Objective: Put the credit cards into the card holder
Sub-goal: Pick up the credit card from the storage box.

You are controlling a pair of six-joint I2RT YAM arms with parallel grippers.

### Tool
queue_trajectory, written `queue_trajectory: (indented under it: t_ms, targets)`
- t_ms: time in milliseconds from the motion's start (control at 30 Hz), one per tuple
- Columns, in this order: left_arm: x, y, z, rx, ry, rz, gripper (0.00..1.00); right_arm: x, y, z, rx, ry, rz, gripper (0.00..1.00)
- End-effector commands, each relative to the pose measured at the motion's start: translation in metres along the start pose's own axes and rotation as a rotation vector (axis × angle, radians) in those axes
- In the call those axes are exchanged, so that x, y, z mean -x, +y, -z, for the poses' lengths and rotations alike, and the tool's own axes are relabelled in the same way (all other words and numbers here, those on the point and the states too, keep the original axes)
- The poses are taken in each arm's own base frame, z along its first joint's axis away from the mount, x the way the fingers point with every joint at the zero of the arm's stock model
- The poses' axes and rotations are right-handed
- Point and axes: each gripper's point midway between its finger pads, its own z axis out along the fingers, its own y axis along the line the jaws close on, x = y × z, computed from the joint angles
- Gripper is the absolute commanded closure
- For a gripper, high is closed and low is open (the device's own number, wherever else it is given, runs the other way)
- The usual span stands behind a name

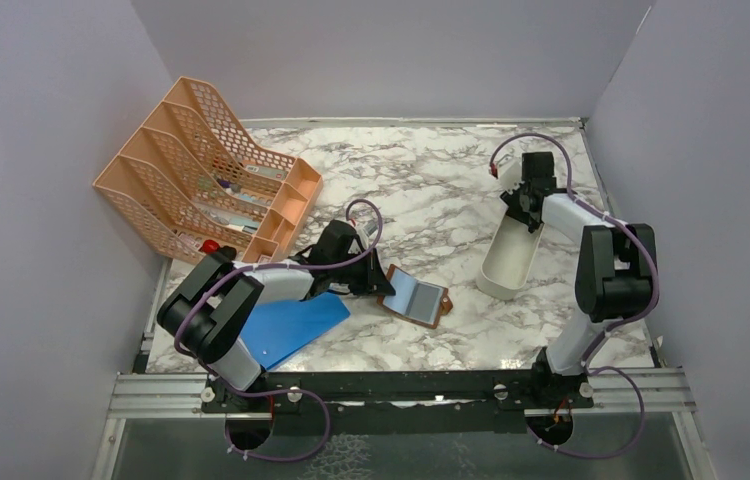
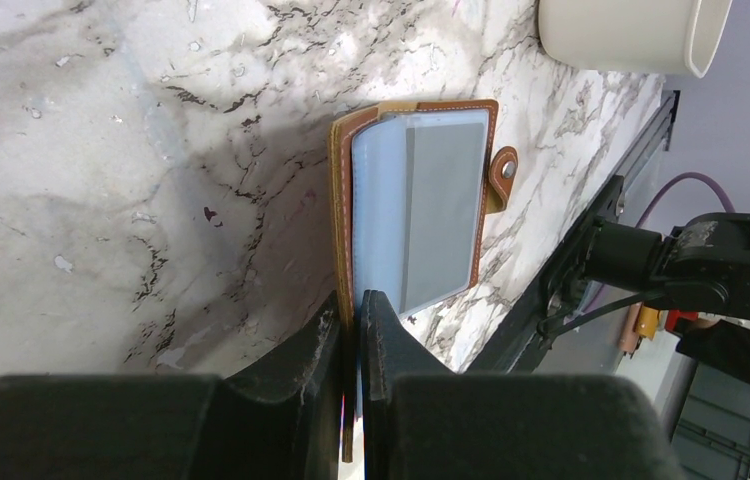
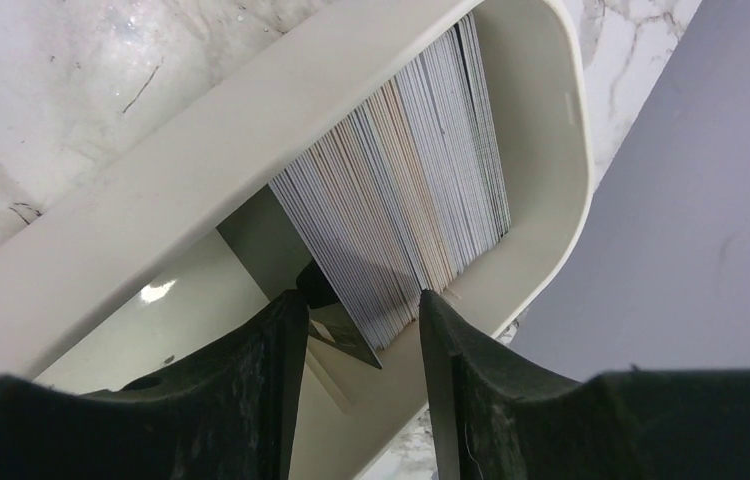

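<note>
Left claw [image 2: 356,325], closest to the lens: pressed together on one edge of the card holder [image 2: 416,190], pinching leather and sleeves. The holder lies open and flat by the worktop's [image 1: 431,190] near edge, near the middle. It is tan stitched leather with cloudy blue-grey plastic pockets, and its snap tab [image 2: 501,175] sits on the side away from the pinch.

Right claw [image 3: 361,310]: spread, nothing pinched yet. It sits inside the smooth white oblong tray [image 3: 201,180] near the worktop's right edge.

The credit cards [image 3: 401,190] stand on edge in a tight row, thin and stiff, pale grey to beige. The row's near end sits between your right fingers, and it runs away from the claw along the tray's long axis.

Your right arm is the nearer one, so the pick looks like its job. The holder is well apart to the left, so expect a carry across.
</note>
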Motion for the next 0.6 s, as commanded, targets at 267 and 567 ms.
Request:
queue_trajectory:
  t_ms: [267,567]
  targets:
    - [-0.0014,-0.0020,0.0034,-0.004,-0.007,-0.021,0.87,0.0199,-0.0379,0.0240,-0.113,-0.071,-0.051,0.54]
    - [0.0009,-0.0035,0.0046,-0.001,-0.014,-0.026,0.87,0.0218,-0.0352,0.0248,-0.094,-0.079,-0.058,0.65]
